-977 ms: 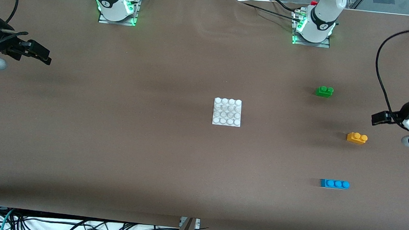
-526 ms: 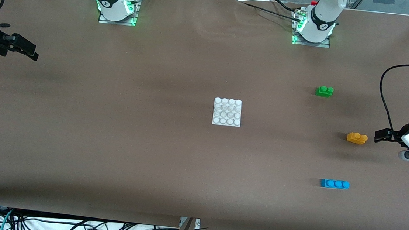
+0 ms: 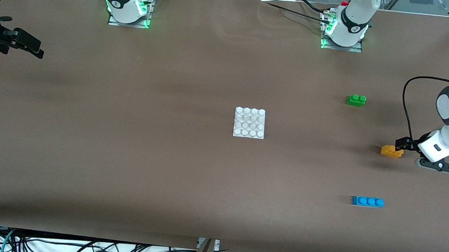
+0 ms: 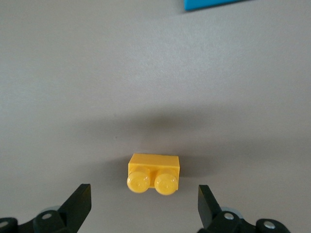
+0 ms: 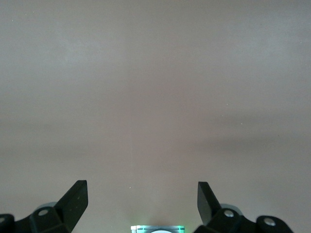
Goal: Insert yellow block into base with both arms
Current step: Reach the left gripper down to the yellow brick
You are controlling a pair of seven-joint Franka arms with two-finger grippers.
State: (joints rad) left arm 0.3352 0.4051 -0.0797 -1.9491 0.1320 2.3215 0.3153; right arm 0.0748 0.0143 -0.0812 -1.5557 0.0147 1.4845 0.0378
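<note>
The brown desk [image 3: 124, 154] carries everything, with the two arms rising from its robot edge. The right arm waits, its right pincer [image 3: 32, 46] spread wide over bare desk at its own end, with nothing between the fingers; it is probably kept clear until a second hand is needed at the plate. The left arm reaches down at its own end, so that the left pincer [image 3: 401, 144] is still coming down, well above the yellow block [image 3: 389, 151]. In the left wrist view its fingers [image 4: 80, 206] stand spread on either side of the block [image 4: 154, 172] without touching it, a stance that looks like a line-up for a grasp across the short sides. The base [image 3: 249, 122] lies flat mid-desk, studs up, well apart from the block and free of bricks, so the insertion is not yet begun. The blue brick [image 3: 367, 201] lies nearer the front camera than the yellow block, the green brick [image 3: 356, 100] farther from it; both seem mere bystanders, far enough off not to hinder the grasp.
</note>
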